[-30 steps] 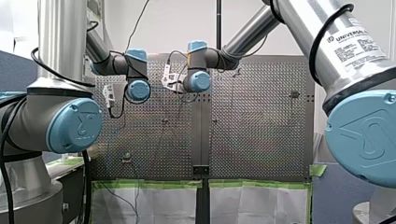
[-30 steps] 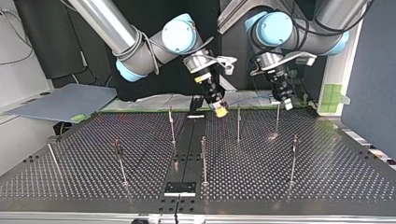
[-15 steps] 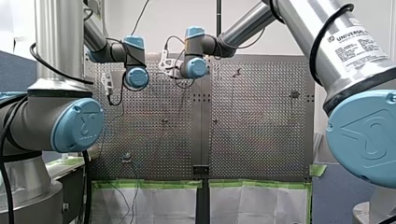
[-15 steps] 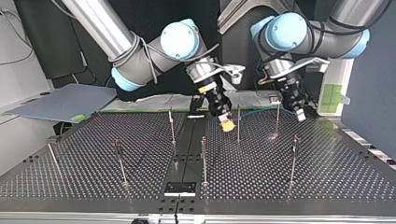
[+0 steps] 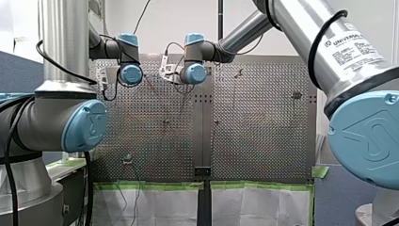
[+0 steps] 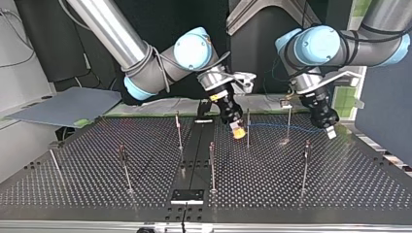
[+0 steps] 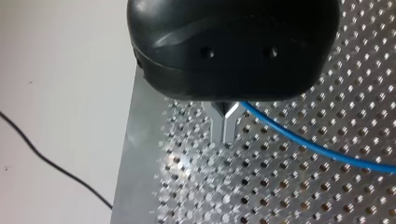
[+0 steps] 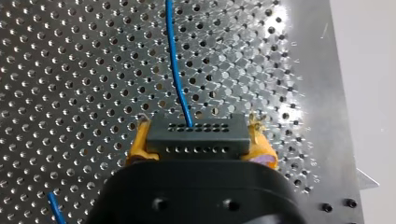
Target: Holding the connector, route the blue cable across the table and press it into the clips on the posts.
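Connector (image 8: 196,135) clamped in right jaws, left jaws pinching blue cable (image 7: 303,142), now farther apart

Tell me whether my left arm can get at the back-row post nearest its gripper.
Probably yes. In the top view my left gripper hangs just beside that post with nothing standing between them. Only the blue cable it holds runs past the post.

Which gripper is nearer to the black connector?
Right. My right gripper clamps the connector between its yellow pads; my left gripper grips the cable farther along, apart from it.
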